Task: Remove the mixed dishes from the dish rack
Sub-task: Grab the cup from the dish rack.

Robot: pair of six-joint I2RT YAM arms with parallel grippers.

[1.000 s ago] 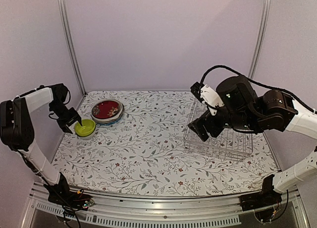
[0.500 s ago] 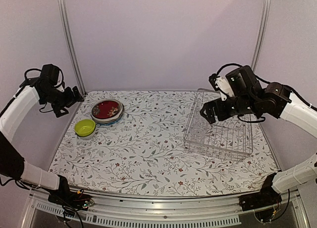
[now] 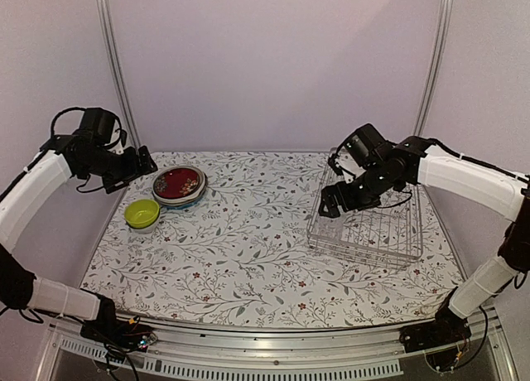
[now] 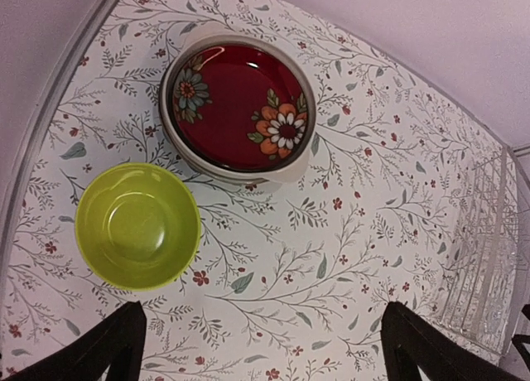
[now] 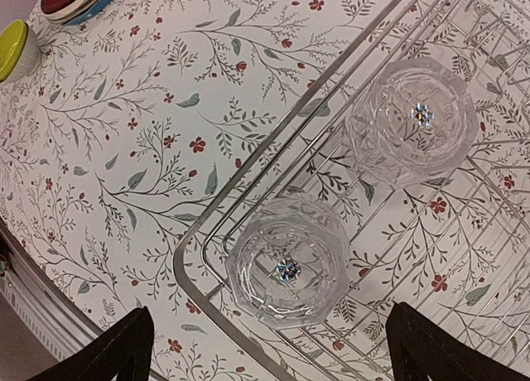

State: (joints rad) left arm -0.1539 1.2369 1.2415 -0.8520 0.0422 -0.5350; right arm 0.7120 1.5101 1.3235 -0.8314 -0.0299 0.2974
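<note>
a table under a floral cloth fills the lower half of the top view. the dish rack, a silver wire basket, sits at centre right. the right gripper hovers over the rack's left side, jaws spread wide, holding nothing. the left gripper hangs at the left edge, equally wide and empty. at upper left, the red floral plate rests on a pale plate, with the lime-green bowl just beside them. two clear drinking glasses stand apart inside the rack.

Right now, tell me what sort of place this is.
Likely a robot test cell, not a kitchen: metal frame post, floral-covered table, and a wire dish rack holding clear glasses.
</note>
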